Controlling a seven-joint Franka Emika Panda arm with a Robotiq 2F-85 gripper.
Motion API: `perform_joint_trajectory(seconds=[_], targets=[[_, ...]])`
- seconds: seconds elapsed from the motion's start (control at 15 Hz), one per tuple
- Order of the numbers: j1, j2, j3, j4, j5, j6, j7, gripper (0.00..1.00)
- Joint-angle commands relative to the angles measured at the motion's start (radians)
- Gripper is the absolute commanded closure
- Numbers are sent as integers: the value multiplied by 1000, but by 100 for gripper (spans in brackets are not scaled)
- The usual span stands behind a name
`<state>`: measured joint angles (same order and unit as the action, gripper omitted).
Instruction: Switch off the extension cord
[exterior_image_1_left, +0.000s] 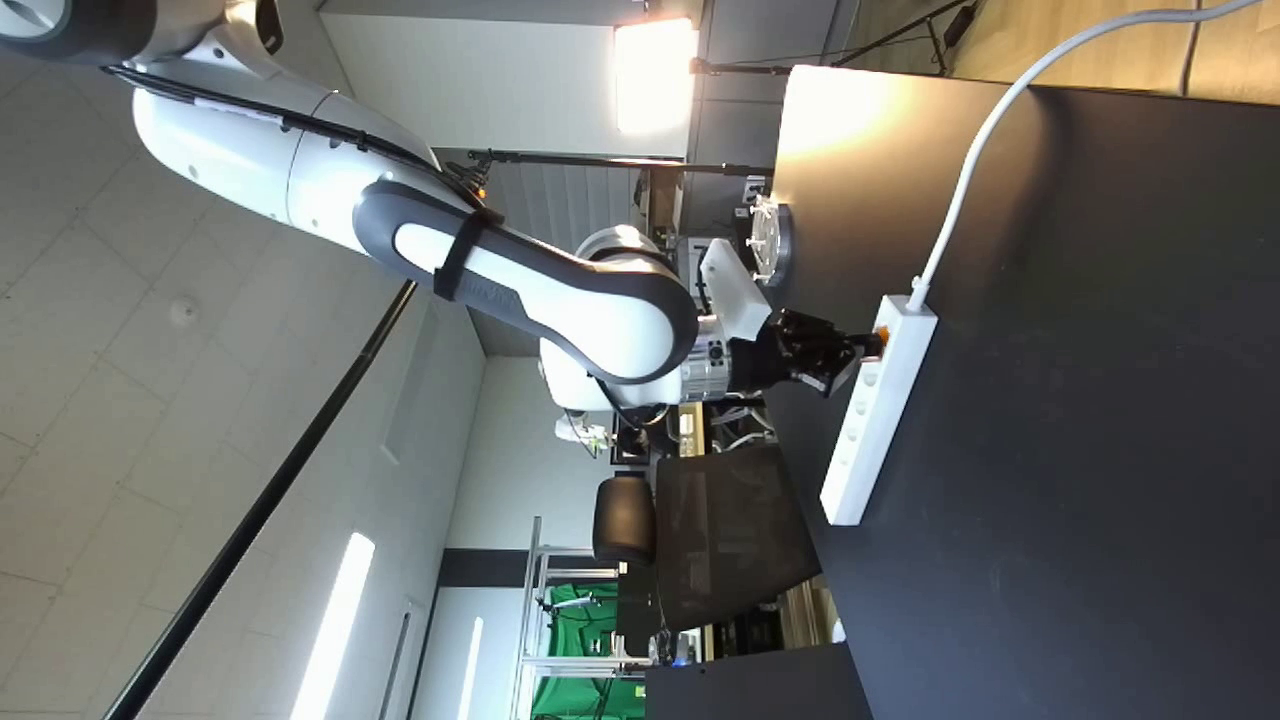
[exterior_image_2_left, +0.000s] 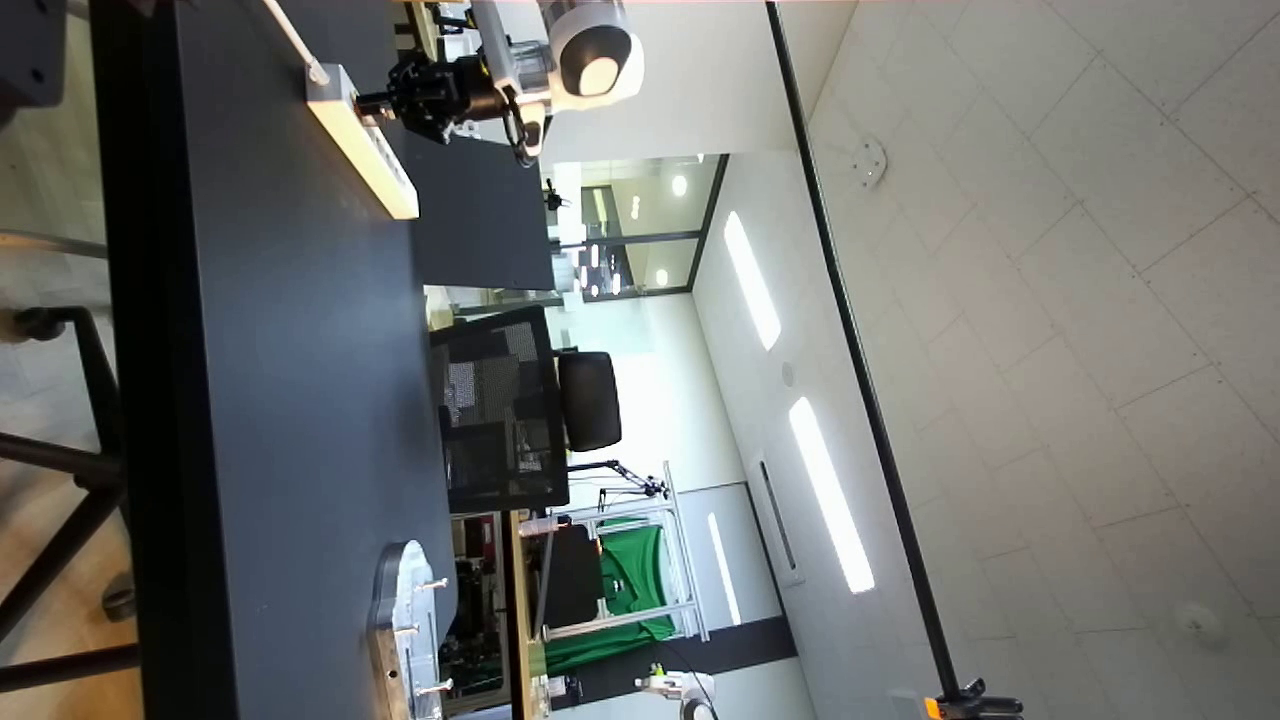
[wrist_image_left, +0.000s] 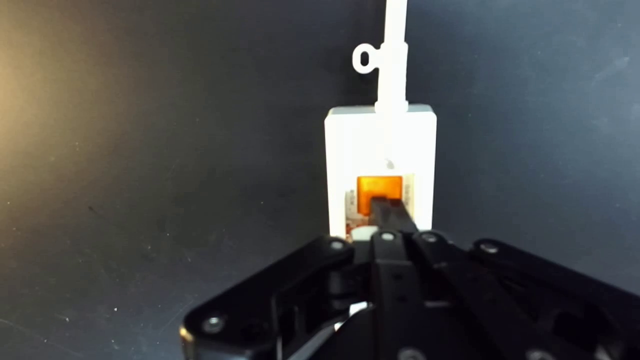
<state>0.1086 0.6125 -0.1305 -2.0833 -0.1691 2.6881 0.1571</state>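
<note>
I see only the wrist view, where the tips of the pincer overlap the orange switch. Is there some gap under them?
Observer: In both exterior views, I see no gap between the pincer and the white power strip.
Operator: Thank you. What is on the part which the pincer hides from me?
Observer: A row of round sockets, visible in an exterior view.
Operator: And does the table carry anything else, outside my picture?
Observer: Yes, a low, rounded piece with pegs, apart from the strip.

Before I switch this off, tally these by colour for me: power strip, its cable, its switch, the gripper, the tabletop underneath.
White: 2 (power strip, cable)
Orange: 1 (switch)
Black: 2 (gripper, tabletop)
Total: 5
</note>
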Motion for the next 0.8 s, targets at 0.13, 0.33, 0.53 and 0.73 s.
perform_joint_trajectory(seconds=[0.13, 0.33, 0.53, 0.73], targets=[[14, -18, -12, -8, 8, -14, 34, 100], [15, -31, -10, -14, 11, -35, 30, 100], [14, -46, -8, -23, 9, -50, 26, 100], [12, -55, -6, -26, 7, -64, 27, 100]])
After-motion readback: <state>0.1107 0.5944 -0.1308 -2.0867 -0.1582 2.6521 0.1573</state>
